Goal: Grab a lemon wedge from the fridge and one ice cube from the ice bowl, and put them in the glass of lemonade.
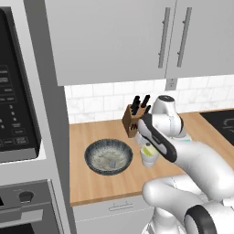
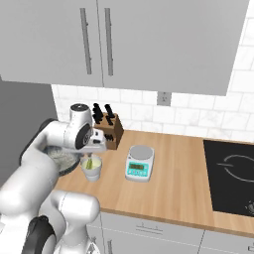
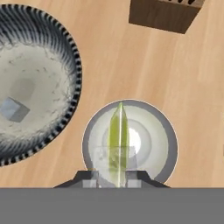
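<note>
One lemon wedge [image 3: 118, 138] upright in claw [image 3: 117, 177], above glass of lemonade [image 3: 164, 131]

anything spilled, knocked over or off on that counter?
Nothing stands out. The glass of lemonade stands upright beside the ice bowl, no spill on the counter. One ice cube lies in the bowl. The gripper holds the lemon wedge over the glass.

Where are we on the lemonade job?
Done: the wedge is out of the fridge and at the glass. In hand: it hangs pinched between the fingers directly above the glass, not yet let go. Left: drop it in, then fetch the ice cube, which lies in the bowl beside the glass.
</note>
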